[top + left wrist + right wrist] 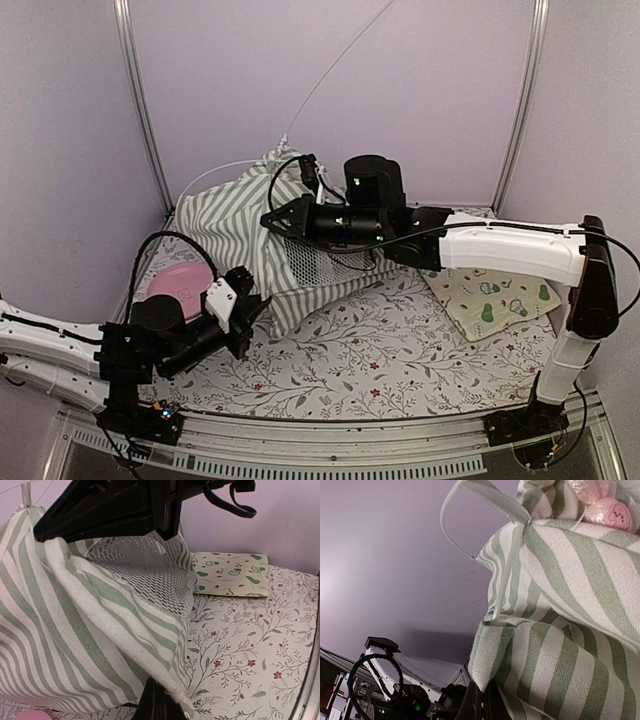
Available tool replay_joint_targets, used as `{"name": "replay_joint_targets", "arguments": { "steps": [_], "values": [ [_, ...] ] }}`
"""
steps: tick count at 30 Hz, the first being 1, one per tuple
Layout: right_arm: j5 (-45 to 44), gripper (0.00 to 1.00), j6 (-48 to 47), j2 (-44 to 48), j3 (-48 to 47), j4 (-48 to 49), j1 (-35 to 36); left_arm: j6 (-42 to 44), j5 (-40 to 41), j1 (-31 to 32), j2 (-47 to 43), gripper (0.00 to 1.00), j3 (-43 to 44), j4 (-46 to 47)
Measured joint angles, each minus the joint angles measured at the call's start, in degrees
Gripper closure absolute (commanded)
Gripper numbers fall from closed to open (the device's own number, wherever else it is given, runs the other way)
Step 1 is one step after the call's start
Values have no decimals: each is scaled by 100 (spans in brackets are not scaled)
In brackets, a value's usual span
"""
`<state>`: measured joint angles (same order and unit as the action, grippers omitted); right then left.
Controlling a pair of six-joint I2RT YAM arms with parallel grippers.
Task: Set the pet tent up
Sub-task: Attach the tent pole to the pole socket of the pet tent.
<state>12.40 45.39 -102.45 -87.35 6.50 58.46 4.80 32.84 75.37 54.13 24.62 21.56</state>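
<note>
Light is soft and even, falling from overhead — no glare, a lilac cast everywhere. Ahead of my left gripper (159,705) the pet tent (75,630) shades the floral cloth (240,650) beneath its mesh. Above my right gripper (482,705) the weave is sharp; the far pink patch (607,510) blurs, slightly overexposed.

The top view looks down from above and behind onto the table (380,350). Both wrist views press close to the pet tent (60,630), shared by all; the right seems tilted upward.
</note>
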Motion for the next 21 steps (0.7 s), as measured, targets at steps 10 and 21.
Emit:
{"name": "replay_joint_targets", "arguments": {
  "steps": [10, 21],
  "values": [
    [-382, 100, -52, -7, 280, 341, 44, -219, -328, -208, -356, 100, 9, -337],
    [-481, 100, -186, -7, 293, 372, 44, -570, -949, -544, -382, 100, 13, -490]
  ]
}}
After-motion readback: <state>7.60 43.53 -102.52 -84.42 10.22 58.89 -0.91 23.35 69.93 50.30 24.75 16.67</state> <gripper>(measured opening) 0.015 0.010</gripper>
